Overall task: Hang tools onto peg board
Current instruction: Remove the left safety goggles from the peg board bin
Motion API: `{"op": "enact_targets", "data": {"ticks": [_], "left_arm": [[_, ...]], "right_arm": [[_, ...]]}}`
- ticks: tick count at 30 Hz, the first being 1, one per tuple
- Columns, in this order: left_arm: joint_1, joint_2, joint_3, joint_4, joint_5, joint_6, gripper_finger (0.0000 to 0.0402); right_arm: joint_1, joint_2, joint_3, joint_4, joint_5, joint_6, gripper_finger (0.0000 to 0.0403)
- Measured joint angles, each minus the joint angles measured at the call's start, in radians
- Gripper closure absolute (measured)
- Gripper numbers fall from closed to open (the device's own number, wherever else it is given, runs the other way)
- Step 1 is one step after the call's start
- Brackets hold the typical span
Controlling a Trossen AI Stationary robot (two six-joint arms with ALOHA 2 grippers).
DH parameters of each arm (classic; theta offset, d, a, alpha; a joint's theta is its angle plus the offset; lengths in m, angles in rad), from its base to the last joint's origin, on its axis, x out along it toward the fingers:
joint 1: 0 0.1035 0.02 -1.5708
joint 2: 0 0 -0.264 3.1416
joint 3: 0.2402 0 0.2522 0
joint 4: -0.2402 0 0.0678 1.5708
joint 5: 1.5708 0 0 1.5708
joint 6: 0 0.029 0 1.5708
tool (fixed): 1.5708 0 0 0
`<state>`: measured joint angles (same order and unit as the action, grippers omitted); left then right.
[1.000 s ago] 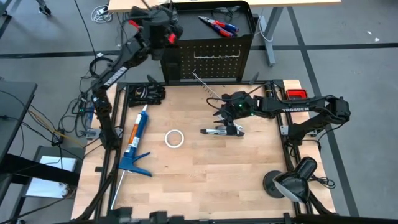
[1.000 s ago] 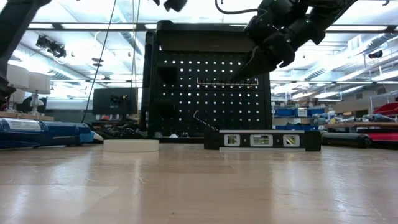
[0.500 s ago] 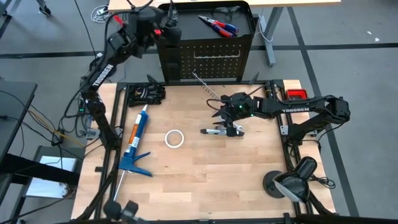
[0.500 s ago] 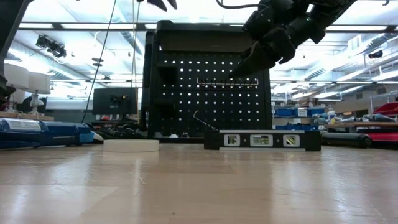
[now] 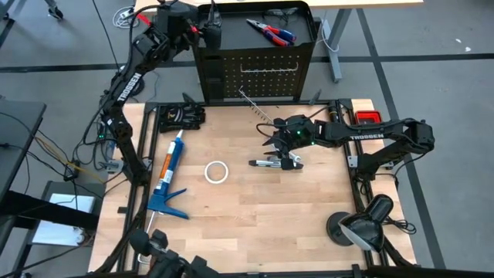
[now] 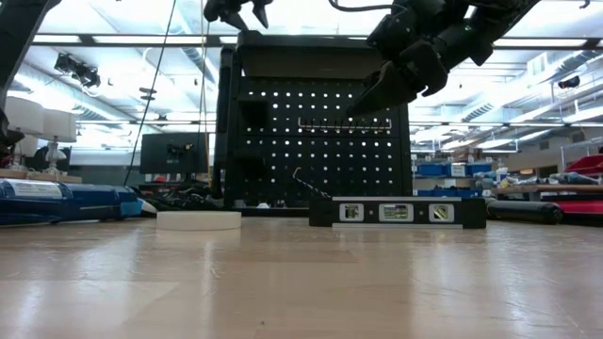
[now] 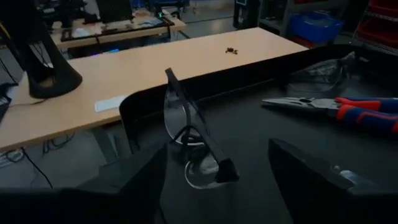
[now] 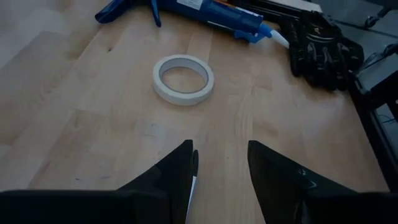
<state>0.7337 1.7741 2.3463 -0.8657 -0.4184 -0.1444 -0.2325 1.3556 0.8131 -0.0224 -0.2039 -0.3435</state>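
Observation:
The peg board (image 5: 258,73) stands upright at the table's far edge. Its tray-like top (image 5: 302,35) holds red-and-blue pliers (image 5: 270,31) and black-framed safety glasses (image 7: 193,143), which lean in the tray's left corner. My left gripper (image 5: 199,32) hovers open at that corner, its fingers on either side of the glasses (image 7: 217,155) and apart from them. A slim silver tool (image 5: 253,104) leans against the board's foot. A black-and-silver bar (image 5: 275,161) lies flat on the table. My right gripper (image 5: 274,143) hangs open above it (image 8: 221,149).
A blue caulking gun (image 5: 168,174) lies along the table's left side, with a white tape roll (image 5: 217,171) beside it. Black gloves (image 5: 181,116) sit at the far left corner. A red item (image 5: 367,117) and a lamp (image 5: 359,224) are on the right.
My left arm has stayed near the peg board's top, and its wrist has rolled. It now sits at the tray's left corner.

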Motion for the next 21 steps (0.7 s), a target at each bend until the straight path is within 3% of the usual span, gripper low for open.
{"op": "enact_targets", "data": {"ticks": [5,9,16,21], "left_arm": [[0.028,0.015,0.000,-0.034,0.032,-0.039,0.0076],[0.028,0.042,0.000,-0.043,0.031,-0.040,0.0070],[0.028,0.056,0.000,-0.002,-0.024,0.010,0.0093],[0.028,0.056,0.000,-0.011,-0.055,0.012,0.0137]], "right_arm": [[0.000,0.000,0.000,0.006,0.000,0.000,0.0242],[0.000,0.000,0.000,0.006,0.000,0.000,0.0242],[0.000,0.000,0.000,0.006,0.000,0.000,0.0242],[0.000,0.000,0.000,0.006,0.000,-0.008,0.0242]]}}
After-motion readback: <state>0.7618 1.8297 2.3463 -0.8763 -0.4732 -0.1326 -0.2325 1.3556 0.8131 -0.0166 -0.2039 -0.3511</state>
